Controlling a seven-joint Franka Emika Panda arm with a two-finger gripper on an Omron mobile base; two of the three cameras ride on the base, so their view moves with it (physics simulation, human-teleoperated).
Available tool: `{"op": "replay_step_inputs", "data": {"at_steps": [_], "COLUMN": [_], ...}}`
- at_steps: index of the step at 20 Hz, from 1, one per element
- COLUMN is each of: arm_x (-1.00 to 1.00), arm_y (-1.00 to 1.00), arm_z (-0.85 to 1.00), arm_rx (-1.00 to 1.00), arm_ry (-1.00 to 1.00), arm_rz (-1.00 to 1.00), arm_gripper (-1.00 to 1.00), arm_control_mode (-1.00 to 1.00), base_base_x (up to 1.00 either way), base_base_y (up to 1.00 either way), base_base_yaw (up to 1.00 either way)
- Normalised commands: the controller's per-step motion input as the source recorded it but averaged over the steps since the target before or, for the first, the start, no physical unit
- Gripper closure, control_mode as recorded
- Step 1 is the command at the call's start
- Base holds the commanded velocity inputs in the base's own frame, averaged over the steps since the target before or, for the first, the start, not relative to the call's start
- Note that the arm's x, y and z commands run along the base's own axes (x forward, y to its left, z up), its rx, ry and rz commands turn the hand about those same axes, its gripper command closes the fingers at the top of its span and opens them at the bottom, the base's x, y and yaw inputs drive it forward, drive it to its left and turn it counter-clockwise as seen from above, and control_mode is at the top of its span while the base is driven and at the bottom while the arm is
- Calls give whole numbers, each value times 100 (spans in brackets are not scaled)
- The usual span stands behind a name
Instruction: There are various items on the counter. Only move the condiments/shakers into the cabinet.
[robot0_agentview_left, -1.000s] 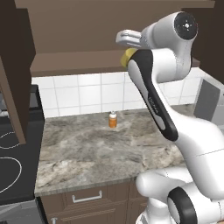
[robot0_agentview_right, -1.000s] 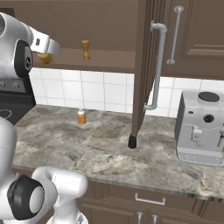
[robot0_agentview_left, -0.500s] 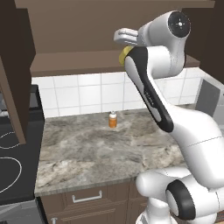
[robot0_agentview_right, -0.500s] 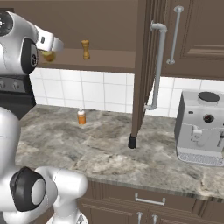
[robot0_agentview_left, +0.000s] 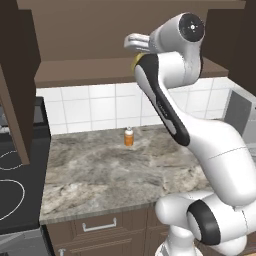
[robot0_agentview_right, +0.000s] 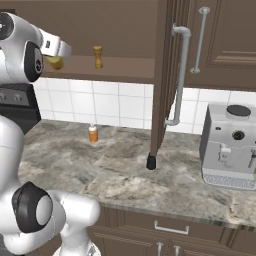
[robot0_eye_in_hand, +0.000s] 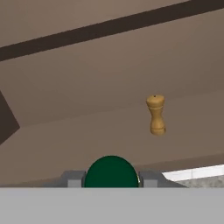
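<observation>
- The gripper (robot0_eye_in_hand: 111, 178) is clamped on the yellow squeeze bottle (robot0_agentview_right: 55, 62); its dark green cap (robot0_eye_in_hand: 111, 171) sits between the fingertips, at the front edge of the cabinet shelf (robot0_agentview_right: 125, 70).
- The brown wooden shaker (robot0_agentview_right: 98, 56) stands upright on that shelf.
- The black shaker (robot0_agentview_right: 151, 161) stands on the counter (robot0_agentview_right: 120, 170) beside the open cabinet door (robot0_agentview_right: 167, 75).
- An orange bottle (robot0_agentview_left: 129, 137) stands near the tiled wall (robot0_agentview_left: 100, 107).

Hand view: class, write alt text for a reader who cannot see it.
A dark green bottle cap sits between the gripper fingertips, facing the brown cabinet shelf. A small wooden shaker stands upright on that shelf, ahead and to the right.
</observation>
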Motion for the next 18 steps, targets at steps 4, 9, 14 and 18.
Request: {"op": "replay_step_inputs", "data": {"at_steps": [4,9,14,18], "arm_x": [10,0,4,-6], "arm_y": [10,6,0,0], "arm_z": [-23,-34,-1,5], "arm_rx": [-12,-17,-2,0], "arm_ry": [2,10,1,-3], "arm_rz": [0,0,0,0], "arm_gripper": [100,100,100,100], "arm_control_mode": [-100,-100,-100,-100], "base_base_x": [0,0,0,0], "base_base_y": [0,0,0,0], "base_base_yaw": [0,0,0,0]}}
